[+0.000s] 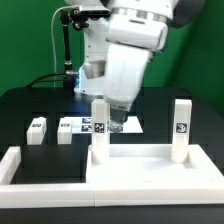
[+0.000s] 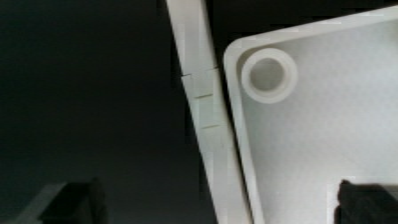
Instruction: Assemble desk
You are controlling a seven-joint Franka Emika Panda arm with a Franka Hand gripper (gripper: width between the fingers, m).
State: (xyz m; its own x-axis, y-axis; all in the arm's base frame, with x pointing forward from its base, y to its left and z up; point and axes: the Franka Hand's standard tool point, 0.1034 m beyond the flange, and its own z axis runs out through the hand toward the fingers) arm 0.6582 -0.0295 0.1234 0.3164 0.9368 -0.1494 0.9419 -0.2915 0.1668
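Note:
The white tabletop panel (image 1: pixel 150 168) lies flat at the front of the table. Two leg blocks stand upright on it, one at its left far corner (image 1: pixel 100 128) and one at its right far corner (image 1: pixel 181 128). Two more leg blocks (image 1: pixel 38 130) (image 1: pixel 66 131) lie loose on the black table at the exterior view's left. My gripper (image 1: pixel 118 122) hangs in front of the left upright leg, over the panel's near edge. In the wrist view the panel (image 2: pixel 329 140) shows a round socket (image 2: pixel 270 76), and my gripper (image 2: pixel 217 205) is open and empty, its dark fingers (image 2: pixel 71 205) far apart.
A long low white border wall (image 1: pixel 20 168) runs along the exterior view's left and front of the panel. A narrow white strip (image 2: pixel 206 110) lies beside the panel's edge in the wrist view. The marker board (image 1: pixel 88 125) lies flat behind the left leg.

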